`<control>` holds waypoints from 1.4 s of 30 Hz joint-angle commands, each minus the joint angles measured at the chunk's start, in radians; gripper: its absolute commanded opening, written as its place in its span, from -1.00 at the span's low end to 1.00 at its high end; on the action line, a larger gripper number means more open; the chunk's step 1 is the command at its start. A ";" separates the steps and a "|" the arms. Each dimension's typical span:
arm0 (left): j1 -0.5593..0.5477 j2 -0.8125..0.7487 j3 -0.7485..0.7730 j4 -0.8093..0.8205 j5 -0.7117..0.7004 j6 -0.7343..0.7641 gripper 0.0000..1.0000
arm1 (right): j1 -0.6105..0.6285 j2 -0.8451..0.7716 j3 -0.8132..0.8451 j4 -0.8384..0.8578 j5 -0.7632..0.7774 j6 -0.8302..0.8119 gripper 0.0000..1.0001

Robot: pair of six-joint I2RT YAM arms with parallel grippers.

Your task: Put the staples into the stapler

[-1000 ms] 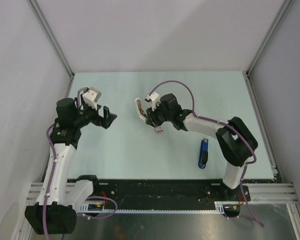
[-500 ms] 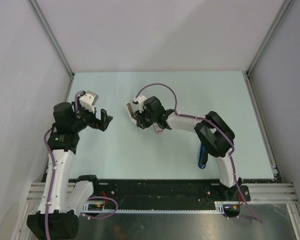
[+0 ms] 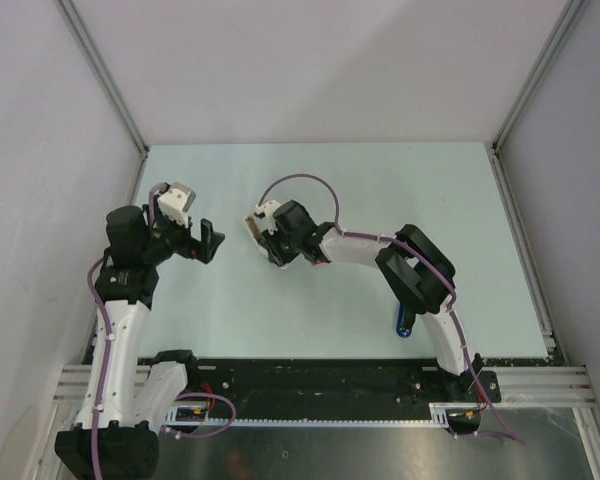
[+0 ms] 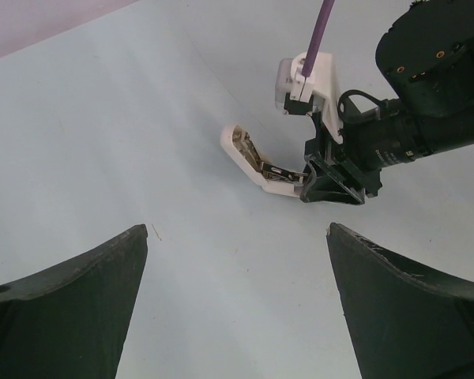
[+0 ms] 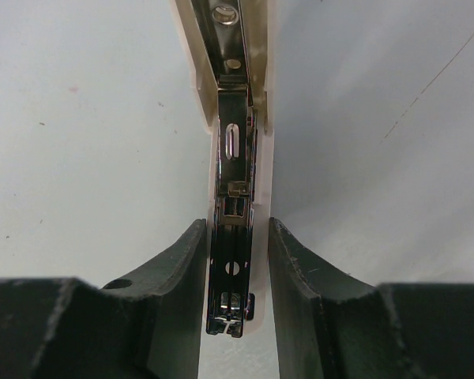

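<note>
A pale blue-green tabletop is seen from above. The right gripper reaches toward centre-left, clamped on a slim cream-white plastic piece. The left gripper faces it nearby with its jaws spread wide, holding nothing. Only the overhead view shows the small blue stapler. It lies on the table, mostly hidden under the right arm's elbow and well apart from both grippers. The right wrist view shows a shiny metal channel inside the white piece. The left wrist view shows the piece hinged open.
</note>
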 commanded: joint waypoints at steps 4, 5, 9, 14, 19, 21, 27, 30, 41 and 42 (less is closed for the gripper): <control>0.017 -0.019 -0.005 0.009 0.021 0.008 0.99 | 0.010 0.012 0.050 0.009 0.011 0.005 -0.93; 0.016 -0.019 -0.005 0.008 0.022 0.007 0.99 | 0.010 0.014 0.051 0.007 0.011 0.005 -0.91; 0.017 -0.018 -0.007 0.008 0.022 0.008 0.99 | 0.012 0.020 0.058 -0.003 0.004 0.005 -0.81; 0.021 -0.015 -0.007 0.008 0.025 0.008 0.99 | 0.013 0.025 0.061 -0.010 -0.005 0.004 -0.74; 0.022 -0.012 -0.006 0.008 0.027 0.008 0.99 | 0.014 0.029 0.062 -0.012 -0.012 0.004 -0.72; 0.024 -0.010 -0.006 0.009 0.029 0.008 0.99 | 0.014 0.030 0.064 -0.014 -0.014 0.003 -0.70; 0.025 -0.009 -0.006 0.009 0.030 0.009 0.99 | 0.016 0.032 0.067 -0.022 -0.019 -0.004 -0.62; 0.025 -0.010 -0.008 0.009 0.030 0.010 0.99 | 0.018 0.031 0.067 -0.026 -0.026 -0.010 -0.54; 0.029 -0.010 -0.009 0.010 0.036 0.010 0.99 | 0.022 0.034 0.067 -0.034 -0.035 -0.017 -0.34; 0.029 -0.011 -0.010 0.011 0.035 0.010 0.99 | 0.022 0.035 0.067 -0.035 -0.035 -0.018 -0.33</control>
